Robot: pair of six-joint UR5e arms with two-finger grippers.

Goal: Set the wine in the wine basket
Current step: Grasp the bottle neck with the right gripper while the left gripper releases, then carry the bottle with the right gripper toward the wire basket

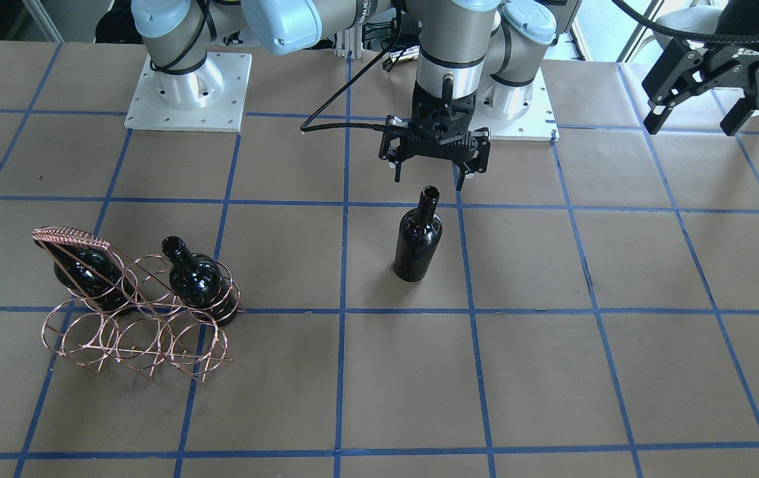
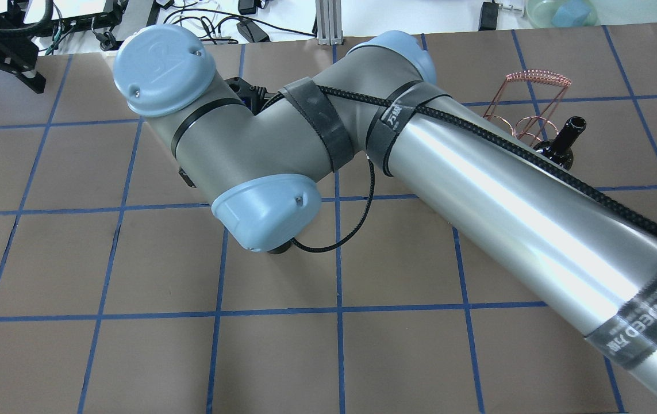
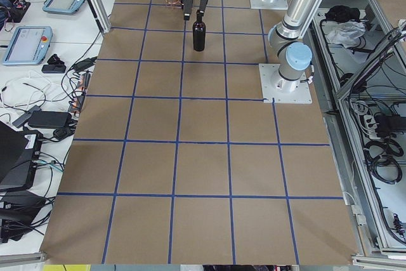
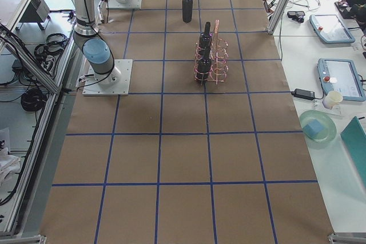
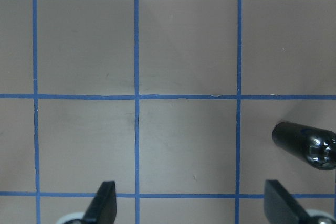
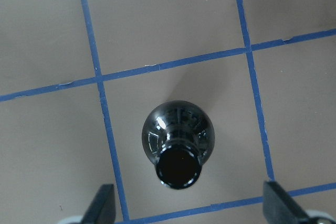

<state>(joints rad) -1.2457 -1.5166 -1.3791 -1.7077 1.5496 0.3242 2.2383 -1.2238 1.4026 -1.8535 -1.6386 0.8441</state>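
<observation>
One wine bottle (image 1: 418,242) stands upright on the table, apart from the basket; it also shows in the right wrist view (image 6: 178,148). My right gripper (image 1: 429,179) is open and hangs just above the bottle's mouth, with a finger on each side and not touching it. The copper wire wine basket (image 1: 140,332) stands to the robot's right. It holds two more bottles (image 1: 196,279) (image 1: 87,272) in the end rings of the row nearer the robot. My left gripper (image 1: 698,109) is open and empty, raised at the far left side.
The table is brown paper with a blue tape grid (image 1: 342,312). The right arm's long tube (image 2: 506,201) hides part of the overhead view. The two arm bases (image 1: 186,86) stand at the table's robot side. Tablets and cables (image 3: 25,36) lie on side benches.
</observation>
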